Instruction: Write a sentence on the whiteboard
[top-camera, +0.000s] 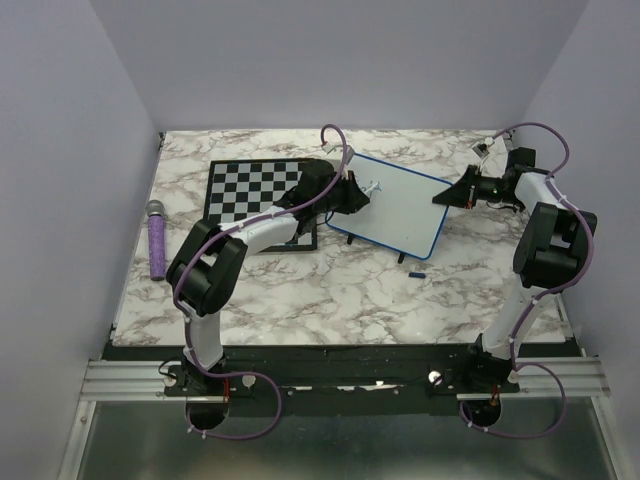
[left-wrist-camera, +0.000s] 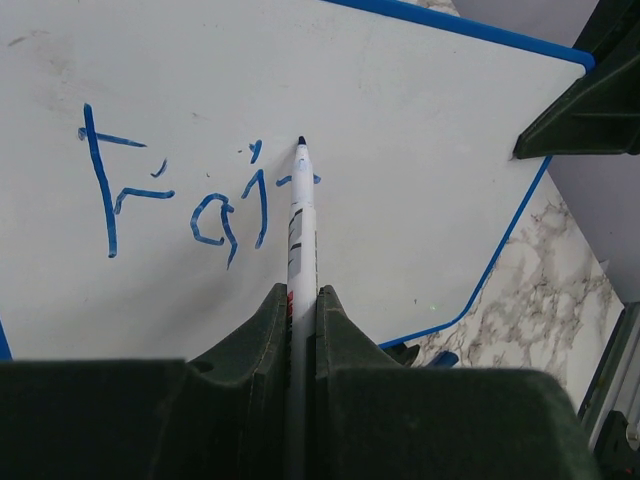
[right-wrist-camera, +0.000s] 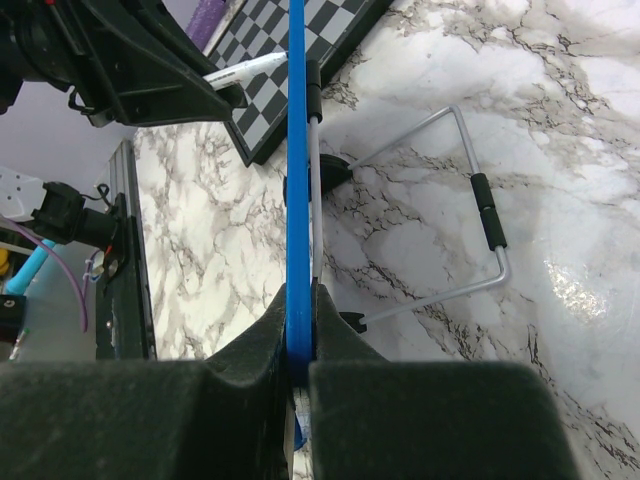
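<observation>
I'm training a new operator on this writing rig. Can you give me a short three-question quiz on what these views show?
1. True or false: the right jaws are clamped on the blue frame of the whiteboard.
2. What does the blue writing read at this moment? A) "Fai" plus one started stroke B) "Faith never" C) nothing at all
3. Fill in: the left jaws grip a white ___ whose tip meets the board.
Key: 1 true; 2 A; 3 marker.
</observation>
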